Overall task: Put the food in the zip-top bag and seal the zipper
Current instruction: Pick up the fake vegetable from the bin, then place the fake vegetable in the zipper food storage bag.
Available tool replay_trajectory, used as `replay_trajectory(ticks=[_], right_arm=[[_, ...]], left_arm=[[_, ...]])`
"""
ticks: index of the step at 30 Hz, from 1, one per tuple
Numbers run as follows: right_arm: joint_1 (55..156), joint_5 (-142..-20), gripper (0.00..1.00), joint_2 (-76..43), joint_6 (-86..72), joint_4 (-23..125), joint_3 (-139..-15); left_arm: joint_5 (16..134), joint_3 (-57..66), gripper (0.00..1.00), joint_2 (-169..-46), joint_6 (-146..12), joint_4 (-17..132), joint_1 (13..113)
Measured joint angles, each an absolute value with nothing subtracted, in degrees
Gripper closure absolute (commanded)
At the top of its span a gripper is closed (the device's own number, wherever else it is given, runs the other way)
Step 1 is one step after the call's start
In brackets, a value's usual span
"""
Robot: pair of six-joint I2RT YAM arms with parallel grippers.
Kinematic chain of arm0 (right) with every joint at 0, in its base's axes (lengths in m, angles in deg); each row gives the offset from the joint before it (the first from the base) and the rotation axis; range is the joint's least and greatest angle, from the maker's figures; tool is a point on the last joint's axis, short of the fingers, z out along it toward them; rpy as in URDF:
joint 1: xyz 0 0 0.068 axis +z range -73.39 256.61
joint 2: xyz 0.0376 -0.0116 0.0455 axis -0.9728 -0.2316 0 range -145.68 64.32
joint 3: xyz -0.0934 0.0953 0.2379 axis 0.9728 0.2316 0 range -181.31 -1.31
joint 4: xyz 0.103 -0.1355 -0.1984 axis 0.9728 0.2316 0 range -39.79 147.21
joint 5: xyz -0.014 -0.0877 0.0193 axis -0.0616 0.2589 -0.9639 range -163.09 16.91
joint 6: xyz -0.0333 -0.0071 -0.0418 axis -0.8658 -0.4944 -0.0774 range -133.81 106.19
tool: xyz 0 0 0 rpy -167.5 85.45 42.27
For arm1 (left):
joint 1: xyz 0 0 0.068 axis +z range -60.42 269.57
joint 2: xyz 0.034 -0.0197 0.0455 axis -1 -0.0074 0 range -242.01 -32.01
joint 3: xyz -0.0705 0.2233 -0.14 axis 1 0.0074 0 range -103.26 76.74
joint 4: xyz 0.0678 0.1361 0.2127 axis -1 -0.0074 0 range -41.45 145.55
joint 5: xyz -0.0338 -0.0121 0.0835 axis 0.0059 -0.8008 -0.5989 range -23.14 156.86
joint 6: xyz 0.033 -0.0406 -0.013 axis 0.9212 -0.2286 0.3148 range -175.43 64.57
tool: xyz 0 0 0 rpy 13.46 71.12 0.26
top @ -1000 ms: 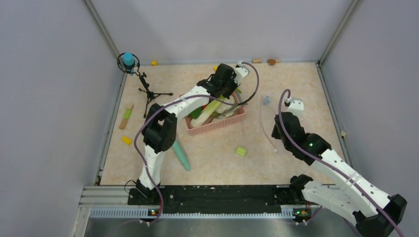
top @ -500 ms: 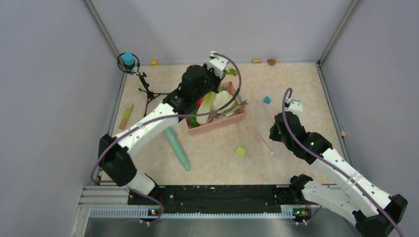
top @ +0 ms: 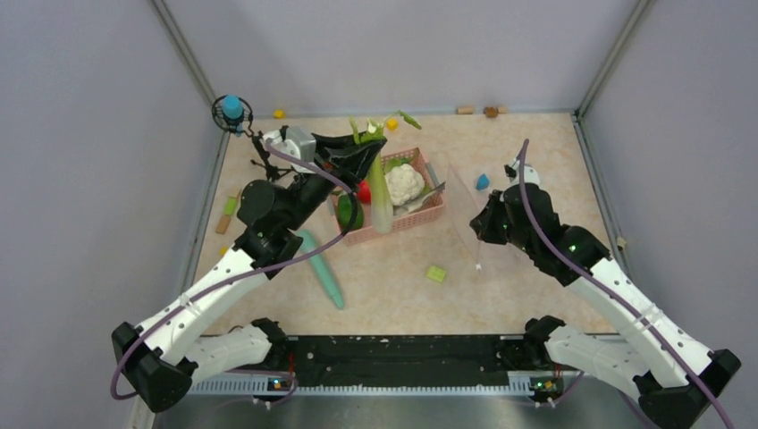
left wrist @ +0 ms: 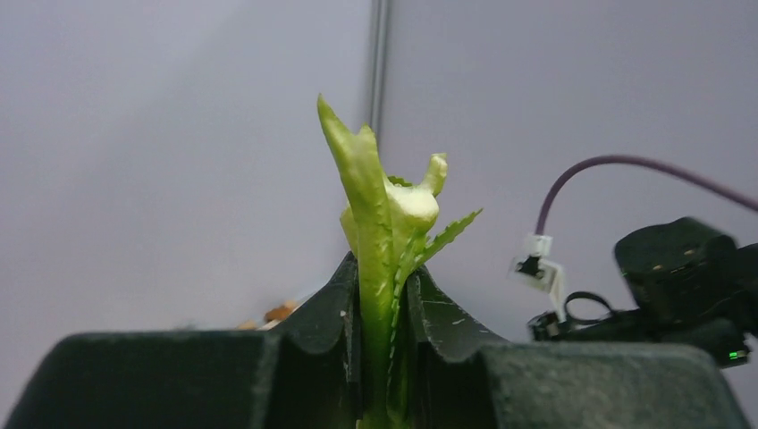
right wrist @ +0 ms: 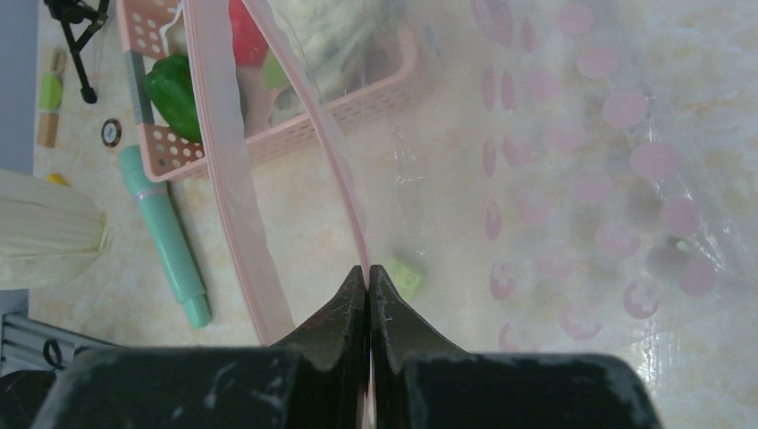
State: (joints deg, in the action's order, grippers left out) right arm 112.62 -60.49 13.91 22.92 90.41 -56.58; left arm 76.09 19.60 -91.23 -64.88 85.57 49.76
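Note:
My left gripper is shut on the leafy top of the pale green-white celery, which hangs upright over the pink basket's left part. In the left wrist view the celery's green leaves stick up between the shut jaws. The white cauliflower, red tomato and a dark green piece lie in the basket. My right gripper is shut on the zip-top bag at its pinkish zipper and holds it up, mouth open towards the basket. The celery's white end shows at the left.
A long teal stick lies left of centre. A yellow-green block lies near the bag's lower end. A blue piece is right of the basket. A small tripod with a blue-topped fan stands at the back left. Walls enclose the table.
My left arm has drawn back towards the left and lifted the celery up out of the basket. My right gripper has moved up and a little left with the bag.

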Motion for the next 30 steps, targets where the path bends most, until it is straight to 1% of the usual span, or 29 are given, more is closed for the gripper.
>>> replay_trajectory(ticks=[7, 14, 21, 30], right_arm=[[112.48, -64.51, 1.00, 14.00, 22.86, 88.95, -56.54], [112.46, -67.04, 1.00, 13.47, 22.90, 85.47, -56.47], [112.46, -68.05, 1.00, 11.20, 23.32, 82.76, -56.43], [112.44, -69.58, 1.00, 9.76, 23.53, 80.36, -55.29]], left_arm=[[79.52, 20.58, 1.00, -92.00, -74.02, 98.81, 49.76], [79.94, 14.90, 1.00, -101.77, -81.76, 110.42, 49.26], [81.01, 9.28, 1.00, -110.05, -85.93, 113.83, 48.23], [80.99, 6.00, 1.00, -114.21, -86.83, 116.19, 46.96]])
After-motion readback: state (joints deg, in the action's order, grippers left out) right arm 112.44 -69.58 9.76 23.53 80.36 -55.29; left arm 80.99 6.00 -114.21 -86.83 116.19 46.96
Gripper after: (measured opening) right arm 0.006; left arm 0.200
